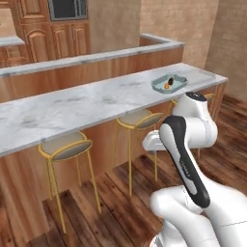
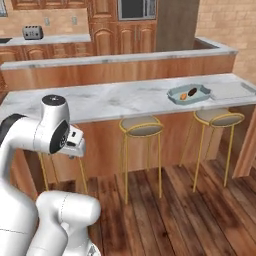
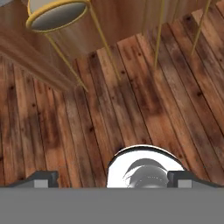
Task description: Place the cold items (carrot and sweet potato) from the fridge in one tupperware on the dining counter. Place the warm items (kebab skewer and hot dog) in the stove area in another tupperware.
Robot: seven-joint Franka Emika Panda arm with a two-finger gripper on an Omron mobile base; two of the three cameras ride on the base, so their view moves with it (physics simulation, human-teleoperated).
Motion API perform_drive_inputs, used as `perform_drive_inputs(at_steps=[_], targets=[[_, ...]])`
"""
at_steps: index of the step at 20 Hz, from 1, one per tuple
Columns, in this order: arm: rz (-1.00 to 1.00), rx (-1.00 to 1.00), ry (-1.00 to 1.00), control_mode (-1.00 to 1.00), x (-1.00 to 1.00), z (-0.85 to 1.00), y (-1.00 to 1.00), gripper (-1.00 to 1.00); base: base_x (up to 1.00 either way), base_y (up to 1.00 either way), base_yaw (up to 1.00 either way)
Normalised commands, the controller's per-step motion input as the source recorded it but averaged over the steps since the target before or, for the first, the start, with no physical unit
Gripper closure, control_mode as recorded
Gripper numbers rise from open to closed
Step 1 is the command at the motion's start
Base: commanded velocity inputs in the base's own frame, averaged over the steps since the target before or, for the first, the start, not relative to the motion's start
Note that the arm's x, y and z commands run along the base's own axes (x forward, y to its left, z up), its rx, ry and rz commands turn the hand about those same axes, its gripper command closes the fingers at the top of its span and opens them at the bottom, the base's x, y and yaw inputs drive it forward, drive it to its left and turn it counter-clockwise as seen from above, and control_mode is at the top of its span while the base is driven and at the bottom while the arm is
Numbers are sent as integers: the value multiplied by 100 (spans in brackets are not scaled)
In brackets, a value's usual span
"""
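A pale blue-green tupperware (image 1: 169, 83) (image 2: 189, 94) sits near the right end of the marble dining counter (image 1: 72, 108) (image 2: 115, 100). Inside it lie an orange piece that looks like the carrot (image 1: 167, 86) (image 2: 184, 96) and a darker piece that looks like the sweet potato (image 1: 170, 78) (image 2: 192, 91). My gripper (image 3: 113, 180) points down at the wooden floor, well below and in front of the counter. It is open, the fingertips (image 3: 41, 178) stand far apart and nothing is between them. The kebab skewer and hot dog are out of view.
Yellow-legged stools (image 1: 65, 147) (image 1: 140, 119) (image 2: 142, 127) (image 2: 218, 118) stand along the counter's front, one of them just ahead of the hand (image 3: 57, 15). A higher ledge (image 2: 120, 59) runs behind the counter. A toaster (image 2: 32, 32) sits on the back counter. Plank floor (image 2: 175, 210) lies open to the right.
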Motion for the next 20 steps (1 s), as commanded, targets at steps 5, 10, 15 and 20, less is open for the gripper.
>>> perform_drive_inputs(at_steps=[5, 10, 15, 20], targets=[[0, 0, 0, 100, 0, 0, 0, -100, -6, 100, 5], [0, 0, 0, 100, 0, 0, 0, -100, 0, 100, 15], [0, 0, 0, 100, 0, 0, 0, -100, 3, 100, 17], [0, 0, 0, 100, 0, 0, 0, -100, 27, 100, 13]])
